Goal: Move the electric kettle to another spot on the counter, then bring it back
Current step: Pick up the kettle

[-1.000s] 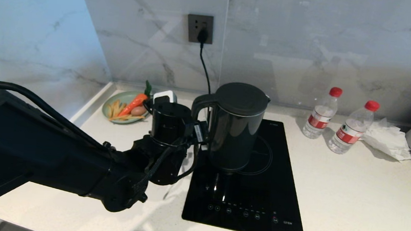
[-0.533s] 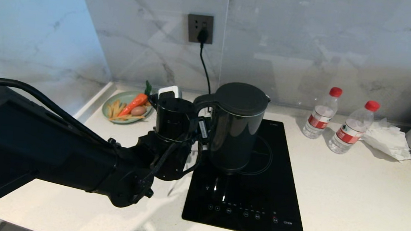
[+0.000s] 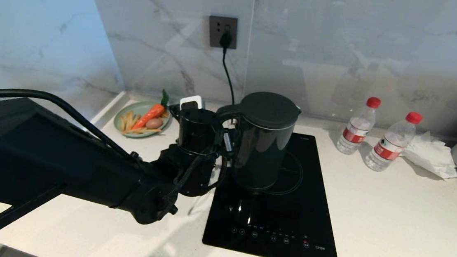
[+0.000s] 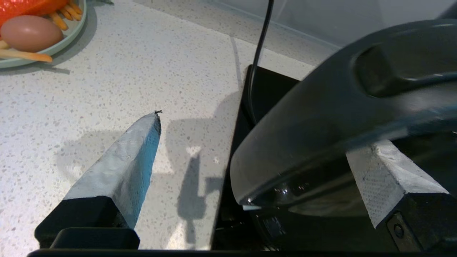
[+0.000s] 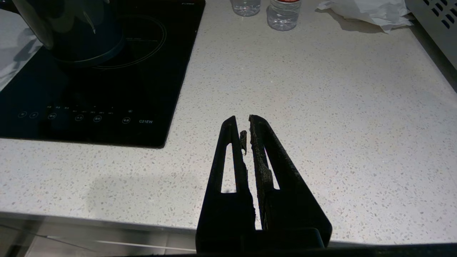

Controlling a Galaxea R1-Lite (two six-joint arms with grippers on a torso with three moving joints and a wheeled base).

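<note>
Since a second ago your left arm has been pushing in from the 8 o'clock side, and the left gripper is now straddling the loop handle of the tall glossy black electric kettle. Its jaws are standing wide apart, one taped finger outside the handle and one inside the loop, not yet squeezing. You are seeing the kettle standing upright on the black glass cooktop panel, toward its 11 o'clock corner, not on the white speckled stone desk itself. Judging by that, you are only beginning: the grasp is not made, and the lift, the move to another spot and the return are all left. Your right gripper is hanging parked over the desk near 5 o'clock, jaws nearly together and holding nothing.
</note>
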